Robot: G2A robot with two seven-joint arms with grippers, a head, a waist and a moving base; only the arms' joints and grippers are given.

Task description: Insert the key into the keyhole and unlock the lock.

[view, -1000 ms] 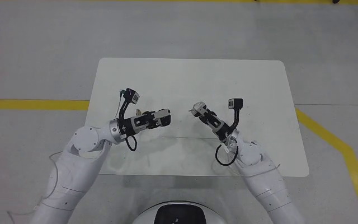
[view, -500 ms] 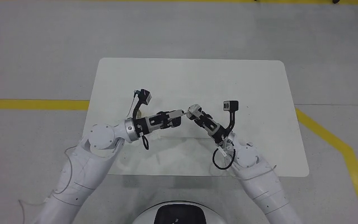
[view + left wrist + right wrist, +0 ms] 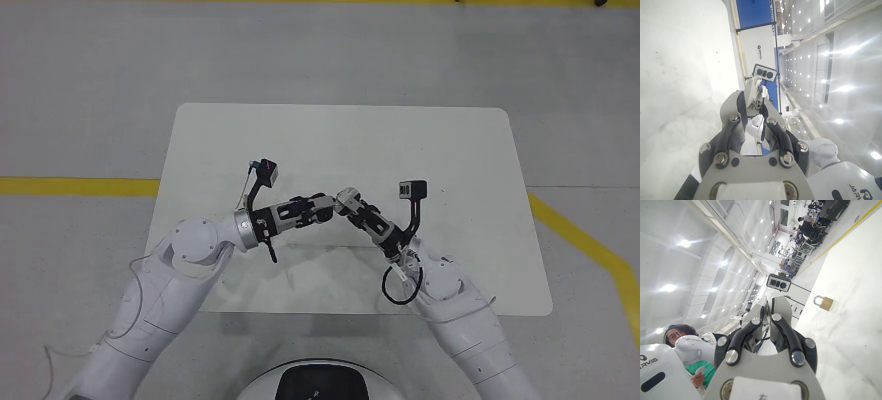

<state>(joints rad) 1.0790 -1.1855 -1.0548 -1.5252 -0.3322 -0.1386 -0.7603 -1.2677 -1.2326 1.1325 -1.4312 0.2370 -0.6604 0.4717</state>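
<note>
Both grippers meet tip to tip above the middle of the white table (image 3: 450, 150). My right gripper (image 3: 345, 197) (image 3: 767, 306) is shut, its white-padded tips (image 3: 753, 88) pinching a thin metal piece that looks like the key (image 3: 758, 95). My left gripper (image 3: 325, 205) (image 3: 753, 108) is open, one finger on each side of the right gripper's tips. A brass padlock (image 3: 825, 303) with a silver shackle lies flat on the table beyond the grippers, apart from both.
A person in a green top (image 3: 696, 370) sits behind the robot, holding a small white disc. A yellow floor line (image 3: 70, 186) runs past both sides of the table. Bare table surface lies all around the grippers.
My left arm has swung to the right until its gripper meets the right gripper's tips. The right gripper has shifted slightly left and stays shut.
</note>
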